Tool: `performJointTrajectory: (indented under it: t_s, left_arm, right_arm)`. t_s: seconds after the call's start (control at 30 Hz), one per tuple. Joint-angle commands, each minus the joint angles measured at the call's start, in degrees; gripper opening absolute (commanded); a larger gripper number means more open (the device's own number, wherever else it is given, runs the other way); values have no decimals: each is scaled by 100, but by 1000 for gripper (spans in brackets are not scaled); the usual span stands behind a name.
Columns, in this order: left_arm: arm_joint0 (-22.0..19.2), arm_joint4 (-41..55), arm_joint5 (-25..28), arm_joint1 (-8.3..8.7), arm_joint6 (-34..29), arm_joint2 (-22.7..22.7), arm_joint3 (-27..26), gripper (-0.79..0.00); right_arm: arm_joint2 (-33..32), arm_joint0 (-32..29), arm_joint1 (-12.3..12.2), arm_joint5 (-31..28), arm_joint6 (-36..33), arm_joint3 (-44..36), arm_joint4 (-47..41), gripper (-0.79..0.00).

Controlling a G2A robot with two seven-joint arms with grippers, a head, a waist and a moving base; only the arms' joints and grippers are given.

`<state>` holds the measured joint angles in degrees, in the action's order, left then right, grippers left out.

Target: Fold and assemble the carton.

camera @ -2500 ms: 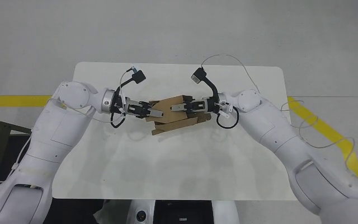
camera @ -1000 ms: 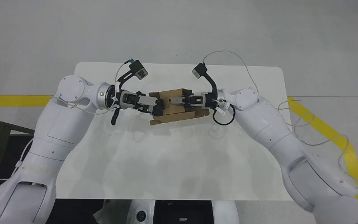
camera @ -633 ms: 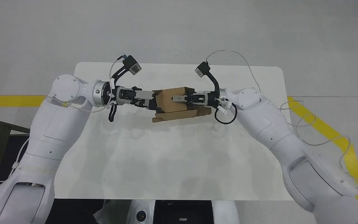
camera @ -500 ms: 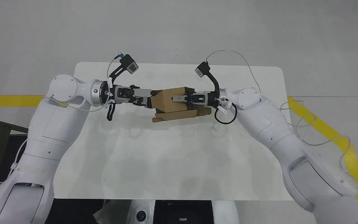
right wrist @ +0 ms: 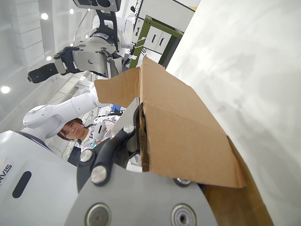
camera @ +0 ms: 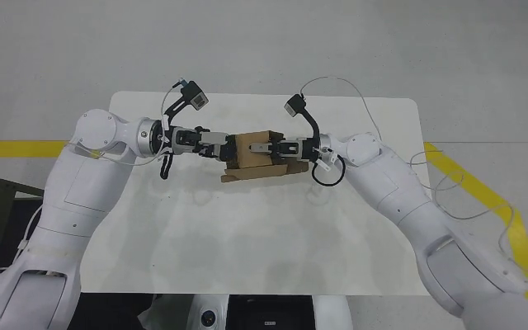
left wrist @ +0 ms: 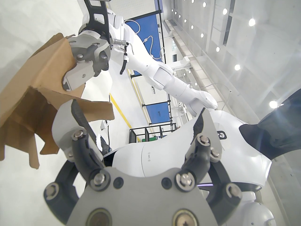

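Observation:
The brown cardboard carton is held above the middle of the white table, partly opened, with loose flaps hanging at its ends. My right gripper is shut on the carton's upper wall from the right; the left wrist view shows this gripper clamping the wall. My left gripper stands open at the carton's left end. In the left wrist view one of its fingers lies against a flap of the carton. The right wrist view has the carton close to the camera and the open left gripper beyond it.
The white table spreads bare around and in front of the carton. A yellow floor line runs past both sides of the table. Loose cables arc above the right arm's wrist.
The carton has been turned from slanted to level. In the last half second it and the right gripper shifted slightly left, towards the left gripper.

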<state>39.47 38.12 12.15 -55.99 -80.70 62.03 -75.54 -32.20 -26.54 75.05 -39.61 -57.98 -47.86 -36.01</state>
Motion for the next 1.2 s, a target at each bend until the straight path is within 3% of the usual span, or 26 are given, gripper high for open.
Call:
performJointTrajectory:
  t_s: [0.0,0.53,0.9,1.17]
  left_arm:
    - [-4,-15,-12,-9,7,-22,-21,0]
    - [-24,-178,-14,-49,58,-68,7,0]
    - [37,-398,-13,-16,119,73,223,0]
    - [-27,-428,-93,-35,187,60,376,0]
  right_arm:
    - [-42,-32,0,45,8,-75,46,-785]
    - [-360,-160,63,210,-106,-236,275,-785]
    - [-784,-293,-39,250,-131,-392,496,-785]
    - [-859,-446,-52,543,-703,-705,372,-785]
